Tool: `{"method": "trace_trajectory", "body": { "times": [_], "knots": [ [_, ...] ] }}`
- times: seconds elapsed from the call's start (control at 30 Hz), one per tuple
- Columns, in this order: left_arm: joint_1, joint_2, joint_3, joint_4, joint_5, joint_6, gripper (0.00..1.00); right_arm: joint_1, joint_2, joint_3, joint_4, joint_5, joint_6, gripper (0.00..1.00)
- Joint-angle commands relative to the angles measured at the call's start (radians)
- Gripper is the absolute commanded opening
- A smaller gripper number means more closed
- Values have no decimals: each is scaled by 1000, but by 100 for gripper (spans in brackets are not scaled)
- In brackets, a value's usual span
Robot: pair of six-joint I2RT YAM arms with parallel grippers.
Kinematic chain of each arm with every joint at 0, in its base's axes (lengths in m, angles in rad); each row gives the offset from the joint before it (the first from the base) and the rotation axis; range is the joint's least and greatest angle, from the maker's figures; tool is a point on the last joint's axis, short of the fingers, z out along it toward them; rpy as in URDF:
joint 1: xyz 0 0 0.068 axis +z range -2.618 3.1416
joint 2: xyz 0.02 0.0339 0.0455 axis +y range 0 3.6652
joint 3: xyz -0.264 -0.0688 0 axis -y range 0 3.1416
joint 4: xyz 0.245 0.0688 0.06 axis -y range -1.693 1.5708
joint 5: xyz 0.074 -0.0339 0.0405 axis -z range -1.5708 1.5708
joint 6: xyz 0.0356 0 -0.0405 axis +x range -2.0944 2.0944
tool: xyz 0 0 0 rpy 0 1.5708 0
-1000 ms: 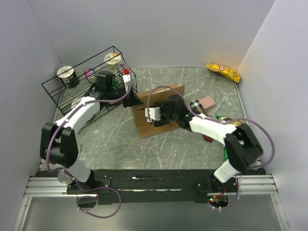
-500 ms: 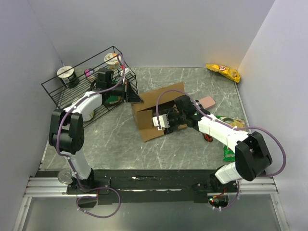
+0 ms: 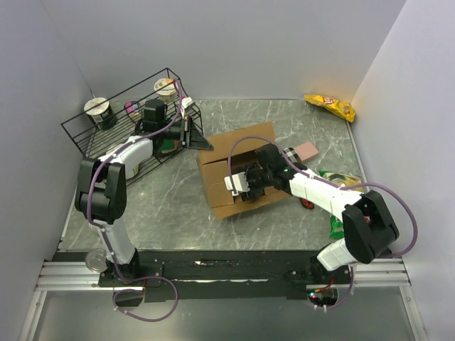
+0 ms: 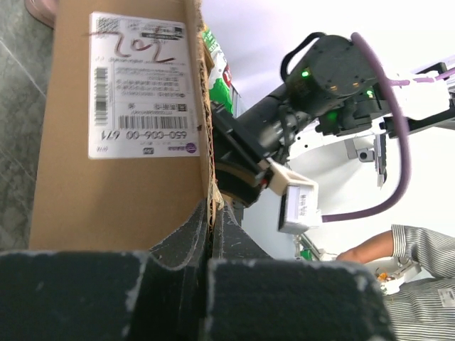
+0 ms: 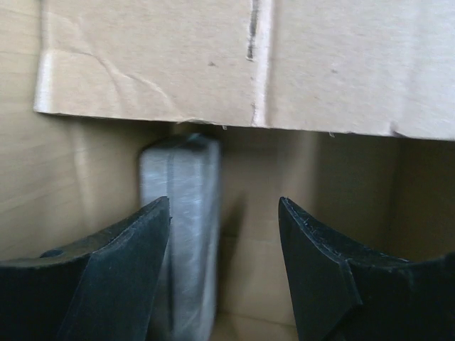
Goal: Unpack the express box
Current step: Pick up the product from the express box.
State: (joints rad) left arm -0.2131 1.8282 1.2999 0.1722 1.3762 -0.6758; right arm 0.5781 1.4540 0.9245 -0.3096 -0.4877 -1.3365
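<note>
Robotics lab test cell, plain white partition walls (image 3: 270, 50) boxing in a grey marble-patterned tabletop (image 3: 170, 206), robot arms (image 3: 117, 163) bolted to an aluminium rail (image 3: 60, 275), purple cables (image 4: 397, 135), striped-shirted person (image 4: 418, 280) alongside.

Matt brown corrugated cardboard express box (image 3: 249, 136), white paper label (image 4: 142, 85), glossy yellow bag (image 3: 329, 106), black wire rack (image 3: 117, 96)

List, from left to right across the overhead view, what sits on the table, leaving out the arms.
black wire rack → express box → yellow snack bag. The pink block and the green packet are left out because they overlap the bag's span.
</note>
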Motion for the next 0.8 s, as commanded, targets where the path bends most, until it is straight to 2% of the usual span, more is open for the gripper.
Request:
{"method": "trace_trajectory", "body": {
  "times": [0.0, 0.17, 0.27, 0.57, 0.77],
  "knots": [
    [1, -7, 27, 18, 55, -21, 1, 5, 34, 49, -54, -34, -23, 67],
    [1, -9, 22, -31, 43, 25, 1, 3, 14, 73, -167, -109, -32, 66],
    [1, -3, 19, -20, 44, 15, 1, 8, 28, 77, -203, -104, -44, 65],
    [1, 20, 3, 47, 46, -59, 1, 29, 118, 63, -40, 102, 28, 63],
    [1, 22, -10, 102, 43, -114, 1, 34, 181, 89, -49, 127, 14, 64]
  ]
}}
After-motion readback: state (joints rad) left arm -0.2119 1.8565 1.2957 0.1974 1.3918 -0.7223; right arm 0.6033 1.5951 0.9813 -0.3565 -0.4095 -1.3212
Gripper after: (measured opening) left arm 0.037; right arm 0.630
